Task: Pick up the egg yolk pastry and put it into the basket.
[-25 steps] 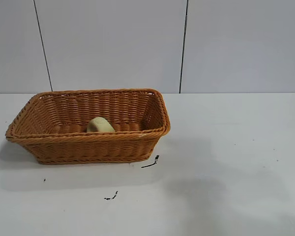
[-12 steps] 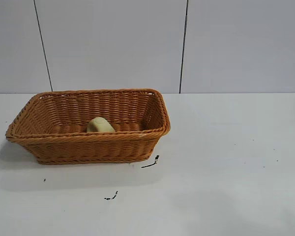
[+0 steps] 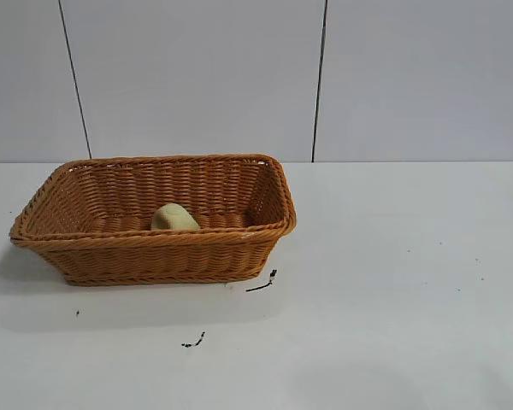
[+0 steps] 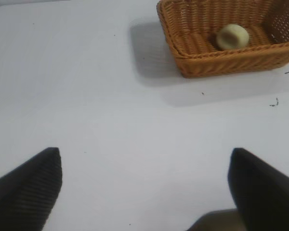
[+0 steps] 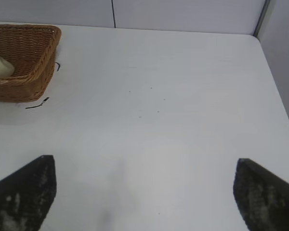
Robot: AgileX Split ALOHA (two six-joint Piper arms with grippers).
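The egg yolk pastry [image 3: 174, 217], a small pale yellow dome, lies inside the orange-brown wicker basket [image 3: 154, 248] at the table's left. It also shows in the left wrist view [image 4: 232, 36] within the basket [image 4: 221, 60], and in the right wrist view [image 5: 1, 66] within the basket [image 5: 29, 82]. Neither gripper shows in the exterior view. My left gripper [image 4: 145, 166] is open and empty over bare table, far from the basket. My right gripper [image 5: 144, 173] is open and empty over bare table, well away from the basket.
The white table [image 3: 393, 282] bears a few small black marks [image 3: 262, 282] near the basket's front corner. A grey panelled wall [image 3: 239, 77] stands behind. The table's far edge and a side wall [image 5: 279, 57] show in the right wrist view.
A faint shadow on the table right of the basket has faded and slid toward the front edge. The basket and the pastry have not moved.
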